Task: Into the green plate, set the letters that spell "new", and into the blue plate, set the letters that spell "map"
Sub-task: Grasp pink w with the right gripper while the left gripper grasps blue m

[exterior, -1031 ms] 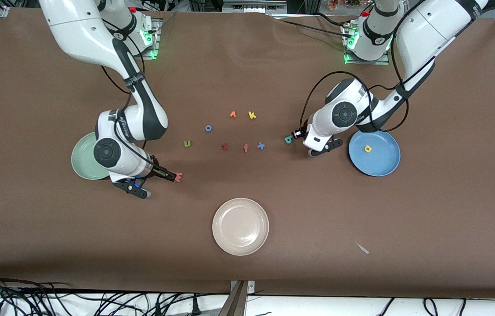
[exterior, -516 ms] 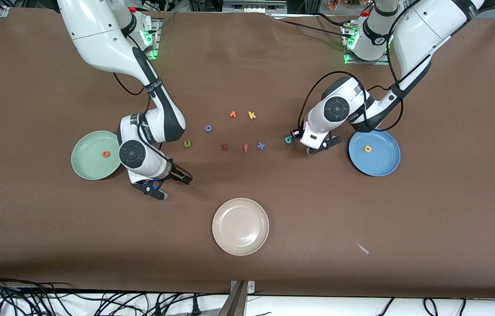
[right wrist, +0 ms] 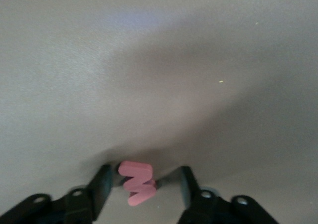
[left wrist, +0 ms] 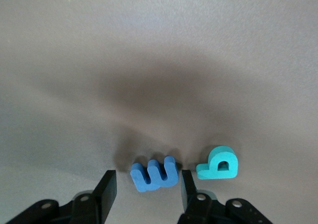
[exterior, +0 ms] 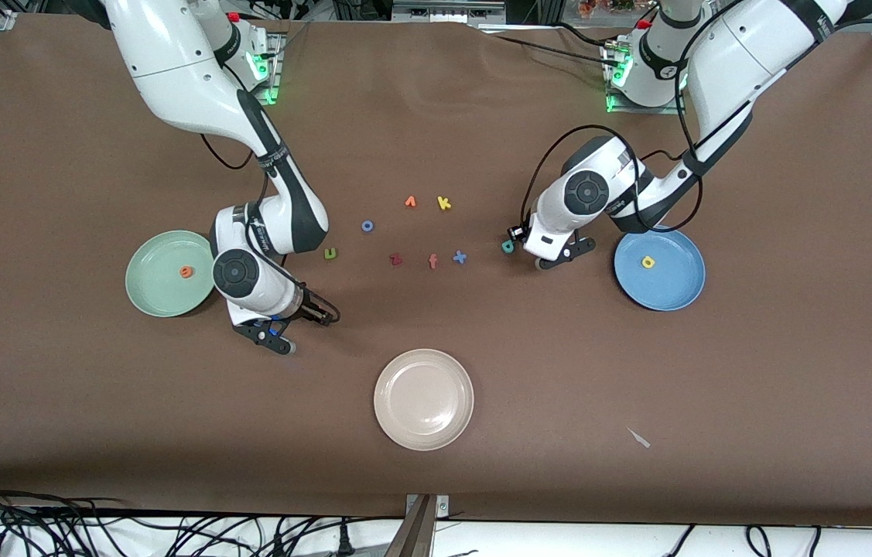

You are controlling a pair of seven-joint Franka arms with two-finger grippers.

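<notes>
Firstly, right gripper: I see its fingers open astride the salmon w, down at the table.
Green plate: holds the orange e.
Blue plate: holds the yellow letter.
Olive n: on the table.
Left gripper: open around the blue m, teal letter just beside.

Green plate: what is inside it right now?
The green plate holds one orange letter, lying toward the right arm. The arm covers a sliver of the rim; nothing else shows.

e sits in the right-arm-end plate, stemmed letter in the left-arm-end plate, 3rd plate nearest the camera.
</notes>
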